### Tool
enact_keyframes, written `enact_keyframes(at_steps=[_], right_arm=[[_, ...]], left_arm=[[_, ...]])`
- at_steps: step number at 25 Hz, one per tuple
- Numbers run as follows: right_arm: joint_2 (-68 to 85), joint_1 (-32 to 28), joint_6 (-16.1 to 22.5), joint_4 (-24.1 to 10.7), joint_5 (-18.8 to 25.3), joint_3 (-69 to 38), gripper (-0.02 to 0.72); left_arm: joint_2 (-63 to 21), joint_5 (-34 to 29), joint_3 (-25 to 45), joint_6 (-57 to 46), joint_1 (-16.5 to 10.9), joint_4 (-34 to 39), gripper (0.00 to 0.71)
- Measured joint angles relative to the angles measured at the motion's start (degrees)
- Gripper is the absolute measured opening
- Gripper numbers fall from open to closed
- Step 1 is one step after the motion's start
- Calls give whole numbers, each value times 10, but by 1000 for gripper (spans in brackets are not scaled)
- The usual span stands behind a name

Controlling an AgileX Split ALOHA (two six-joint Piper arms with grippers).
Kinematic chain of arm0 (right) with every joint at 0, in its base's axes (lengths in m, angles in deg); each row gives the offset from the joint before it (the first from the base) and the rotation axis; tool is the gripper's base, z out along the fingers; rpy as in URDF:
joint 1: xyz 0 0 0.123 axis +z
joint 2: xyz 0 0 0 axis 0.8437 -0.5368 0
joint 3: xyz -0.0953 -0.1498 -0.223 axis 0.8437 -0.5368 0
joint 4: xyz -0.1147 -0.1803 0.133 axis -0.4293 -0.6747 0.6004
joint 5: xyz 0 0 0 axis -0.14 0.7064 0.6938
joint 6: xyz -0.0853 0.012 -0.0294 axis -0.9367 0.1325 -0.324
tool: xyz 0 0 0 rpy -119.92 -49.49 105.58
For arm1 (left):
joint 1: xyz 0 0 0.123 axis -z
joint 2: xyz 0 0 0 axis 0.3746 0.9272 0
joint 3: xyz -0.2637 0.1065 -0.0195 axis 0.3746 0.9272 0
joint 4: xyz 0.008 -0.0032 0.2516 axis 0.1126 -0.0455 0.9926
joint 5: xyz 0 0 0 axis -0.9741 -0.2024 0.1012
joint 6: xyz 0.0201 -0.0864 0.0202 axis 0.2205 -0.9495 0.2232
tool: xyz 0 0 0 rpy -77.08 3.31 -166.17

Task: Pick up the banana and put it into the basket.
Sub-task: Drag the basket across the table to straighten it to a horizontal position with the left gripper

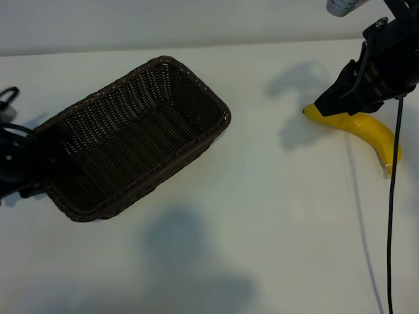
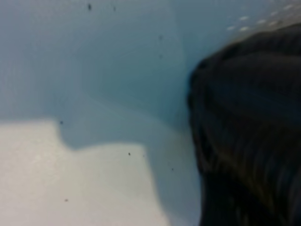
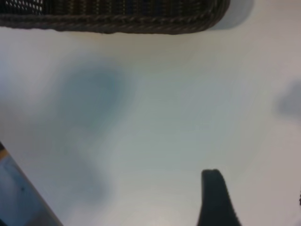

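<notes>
Banana (image 1: 366, 126) lies under the tilted, open right gripper (image 1: 327, 104); left gripper's state unclear

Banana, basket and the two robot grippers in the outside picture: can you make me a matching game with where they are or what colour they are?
Things:
1 banana
2 basket
3 left gripper
4 right gripper

Matches:
A dark brown and woven
B at the picture's left edge, by the basket's end
C yellow and curved
D over one end of the banana

Pairs: 1-C, 2-A, 3-B, 4-D
</notes>
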Motion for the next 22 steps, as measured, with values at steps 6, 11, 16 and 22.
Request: enact_keyframes(at_steps=[6,11,16,22], right_arm=[[0,0,1,0,-8,0,435],[0,0,1,0,-13,0,435],[0,0,2,0,-13,0,435],[0,0,6,0,-12,0,435]], left_arm=[[-28,-44,-23,55,2,26,174],[-49,-167,-139,-8,3,140,174],[-27,-272,-245,-47,11,230,174],[49,-321,-317,-44,87,238,174]])
